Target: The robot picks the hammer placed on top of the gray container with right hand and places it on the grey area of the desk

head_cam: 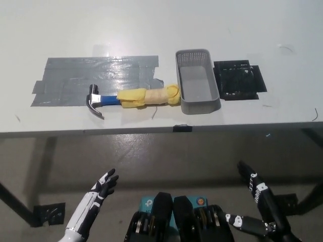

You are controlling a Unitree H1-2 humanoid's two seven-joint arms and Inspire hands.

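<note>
**Both hands low, hammer on the tape**

My black right hand hangs below the table edge at about 5 o'clock, released, fingers spread and holding nothing. My white left hand rests at 7 o'clock, likewise spread and empty. Up on the white table, the hammer lies flat, its steel head on the grey tape patch and its yellow-wrapped handle pointing toward 3 o'clock, its end touching the grey container. A black patch sits just beside the container at 3 o'clock.
</note>
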